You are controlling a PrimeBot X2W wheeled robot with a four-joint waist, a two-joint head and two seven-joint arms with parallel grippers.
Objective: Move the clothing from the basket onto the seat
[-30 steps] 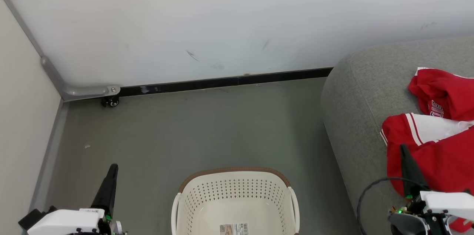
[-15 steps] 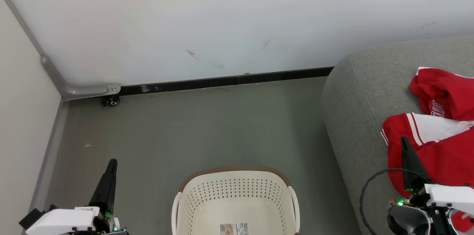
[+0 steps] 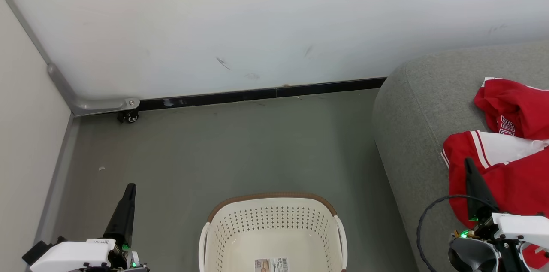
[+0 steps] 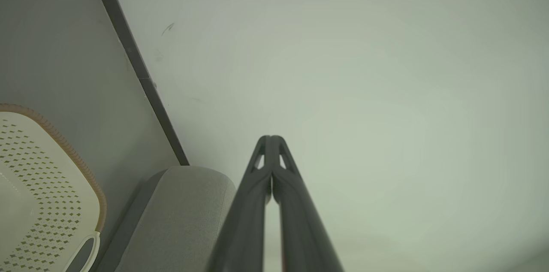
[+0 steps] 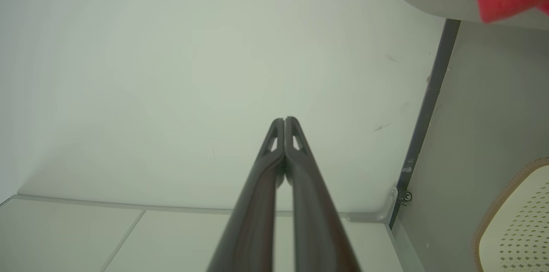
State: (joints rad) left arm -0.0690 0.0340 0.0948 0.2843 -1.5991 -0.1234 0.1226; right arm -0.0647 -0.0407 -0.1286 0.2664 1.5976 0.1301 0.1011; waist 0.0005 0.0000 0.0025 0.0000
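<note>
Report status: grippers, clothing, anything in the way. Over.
Left gripper shut, empty. Right gripper shut, empty. Clothing lies on the seat; basket shows none inside. Nothing blocking.

Clothing point(image 3: 519, 179) lying on the seat point(image 3: 411, 134) at right; basket point(image 3: 271, 196) on the floor point(image 3: 236, 147) to its left, before the wall point(image 3: 257, 19).

This looks like a staged test bay more than a lived-in home — white wall panels point(image 3: 257, 19) meet at a corner joined by a metal bracket point(image 3: 103, 104), with a small caster point(image 3: 128, 117) beneath it, a black skirting strip point(image 3: 266, 93) and a plain grey floor point(image 3: 240, 147). The homely touches read as props — a grey sofa point(image 3: 411, 104), a cream laundry basket point(image 3: 274, 220) and red sports clothing point(image 3: 514, 186) lying on the sofa.
</note>
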